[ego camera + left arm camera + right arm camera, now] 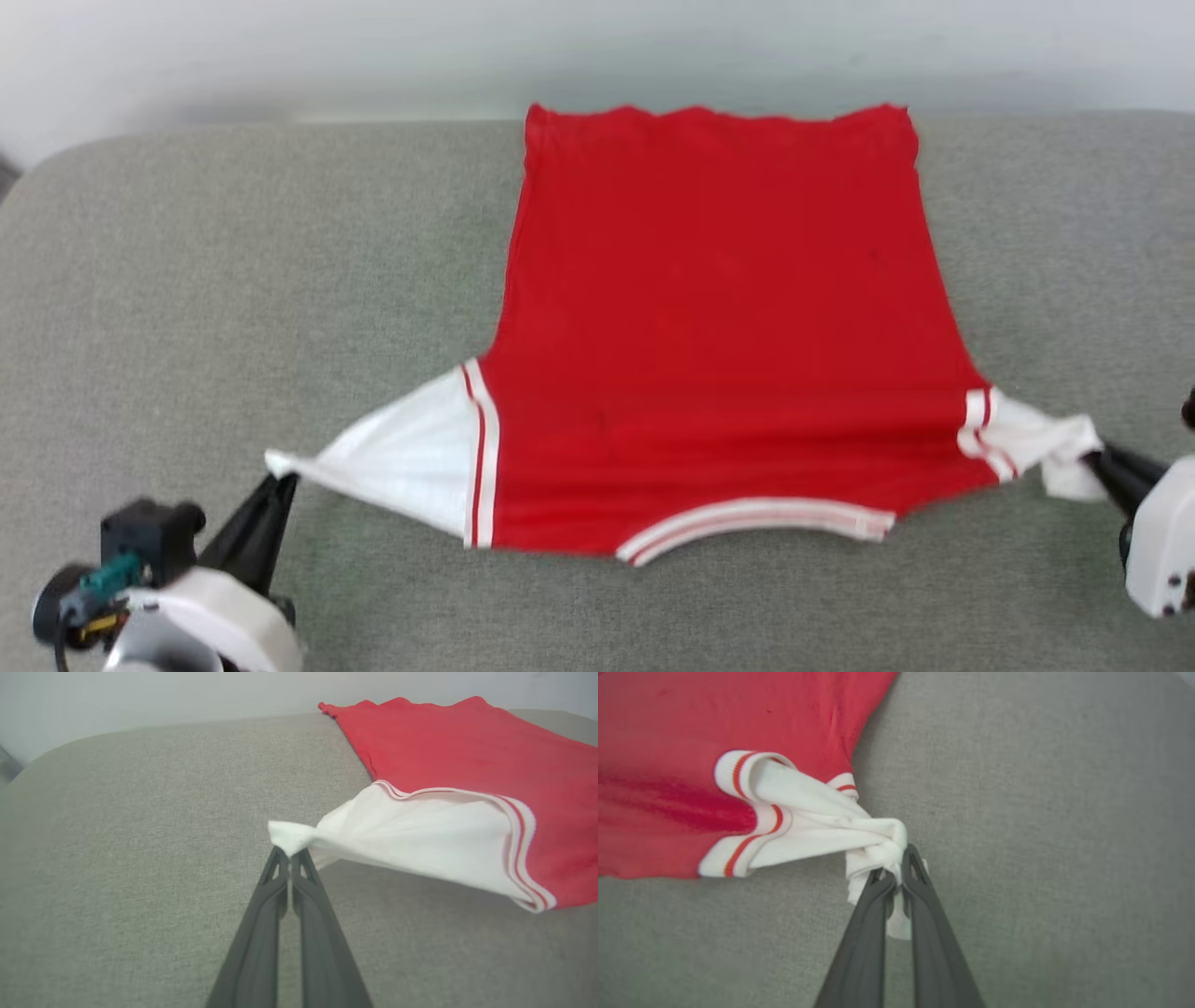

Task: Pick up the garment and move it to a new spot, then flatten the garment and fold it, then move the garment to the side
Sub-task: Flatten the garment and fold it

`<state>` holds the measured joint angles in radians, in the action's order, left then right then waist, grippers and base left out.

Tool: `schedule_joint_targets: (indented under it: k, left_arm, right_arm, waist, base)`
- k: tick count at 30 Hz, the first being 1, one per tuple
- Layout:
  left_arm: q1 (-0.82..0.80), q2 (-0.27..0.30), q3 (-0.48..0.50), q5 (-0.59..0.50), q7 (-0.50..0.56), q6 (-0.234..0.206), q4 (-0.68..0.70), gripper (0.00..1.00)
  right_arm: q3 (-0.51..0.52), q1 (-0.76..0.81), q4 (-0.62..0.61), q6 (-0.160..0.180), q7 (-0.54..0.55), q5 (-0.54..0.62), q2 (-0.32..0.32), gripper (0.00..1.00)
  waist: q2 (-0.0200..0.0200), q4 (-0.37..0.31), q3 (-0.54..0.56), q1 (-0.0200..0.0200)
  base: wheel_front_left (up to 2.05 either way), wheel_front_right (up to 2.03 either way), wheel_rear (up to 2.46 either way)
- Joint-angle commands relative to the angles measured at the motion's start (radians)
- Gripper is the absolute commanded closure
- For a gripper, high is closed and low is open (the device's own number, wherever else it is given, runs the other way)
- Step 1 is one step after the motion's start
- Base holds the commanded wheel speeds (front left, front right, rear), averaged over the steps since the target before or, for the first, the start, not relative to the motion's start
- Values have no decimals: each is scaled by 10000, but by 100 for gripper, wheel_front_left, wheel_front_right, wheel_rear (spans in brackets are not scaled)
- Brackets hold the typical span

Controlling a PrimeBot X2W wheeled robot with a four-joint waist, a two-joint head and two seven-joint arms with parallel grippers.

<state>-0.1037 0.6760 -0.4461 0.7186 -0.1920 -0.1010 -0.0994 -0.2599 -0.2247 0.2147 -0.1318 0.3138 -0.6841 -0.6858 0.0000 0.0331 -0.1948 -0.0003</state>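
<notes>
The garment [719, 336] lies spread on the grey cushion, plain red side up, hem at the far edge and striped collar nearest me. Its left white sleeve [401, 457] is pulled out to a point, and my left gripper [283, 481] is shut on that tip [285, 837], fingers [273, 891] pressed together. On the other side, the right white sleeve [1036, 443] is bunched, with my right gripper [1092, 459] shut on the twisted cloth [882, 851]. The red body [467, 751] lies flat, and sleeve trim [752, 812] shows beside the right gripper. Any print is hidden.
The grey fabric cushion [233, 280] carries everything, with rounded far corners and a pale wall [373, 47] behind it. Bare cushion lies left of the garment [140, 835] and to its right [1041, 812].
</notes>
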Motion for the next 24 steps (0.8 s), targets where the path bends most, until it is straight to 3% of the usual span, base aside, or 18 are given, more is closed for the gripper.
schedule_joint_targets:
  k: [1, 9, 17, 18, 19, 20, 24]
  left_arm:
    - [125, 98, 65, 16, -8, -97, -5, 100]
    - [1956, 208, 206, 526, -130, -592, 836, 100]
    - [2543, 59, -370, 423, 38, -524, 921, 100]
    - [2491, 38, -428, 394, 57, -491, 924, 100]
    - [2431, 4, -459, 372, 65, -460, 936, 100]
    - [2380, -34, -477, 337, 30, -437, 969, 100]
    - [2282, -106, -512, 193, -168, -404, 1183, 100]
  right_arm:
    - [81, 211, -24, 21, 45, -57, -89, 100]
    - [383, 2035, -842, 21, 803, -412, -323, 100]
    - [678, 2759, -919, 21, 1232, -305, -128, 100]
    - [733, 2754, -941, 19, 1310, -310, -105, 94]
    - [844, 2700, -1009, 19, 1331, -297, -81, 21]
    - [943, 2687, -1004, 19, 1474, -380, -34, 0]
    - [1450, 2801, -1076, 12, 2800, -1051, 198, 0]
  waist:
    - [0, -136, 203, 3]
    - [0, -383, 561, 3]
    - [0, -467, 578, 3]
    - [0, -462, 580, 3]
    - [0, -458, 578, 3]
    - [0, -455, 572, 3]
    - [0, -443, 525, 3]
  base:
    - [0, 0, 0]
    - [0, 0, 0]
    - [0, 0, 0]
    - [0, 0, 0]
    - [0, 0, 0]
    - [0, 0, 0]
    - [0, 0, 0]
